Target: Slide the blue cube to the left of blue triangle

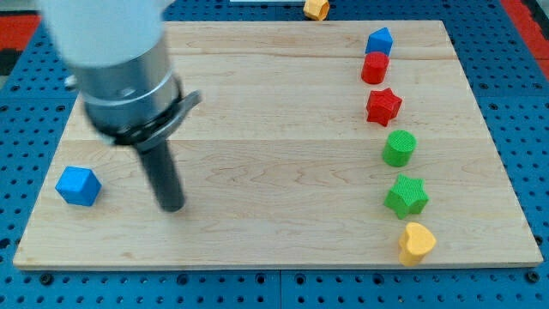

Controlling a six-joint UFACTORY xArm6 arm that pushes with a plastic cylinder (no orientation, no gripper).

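The blue cube (78,185) sits on the wooden board (274,146) near the view's left edge, low down. The blue triangle (378,40) sits far off at the view's upper right, at the top of a column of blocks. My tip (172,206) rests on the board to the right of the blue cube and slightly lower, with a clear gap between them. The arm's grey body covers the board's upper left.
Below the blue triangle runs a column: a red cylinder (374,68), a red star (383,106), a green cylinder (399,148), a green star (407,195) and a yellow heart (417,242). A yellow block (316,9) lies off the board at the view's top.
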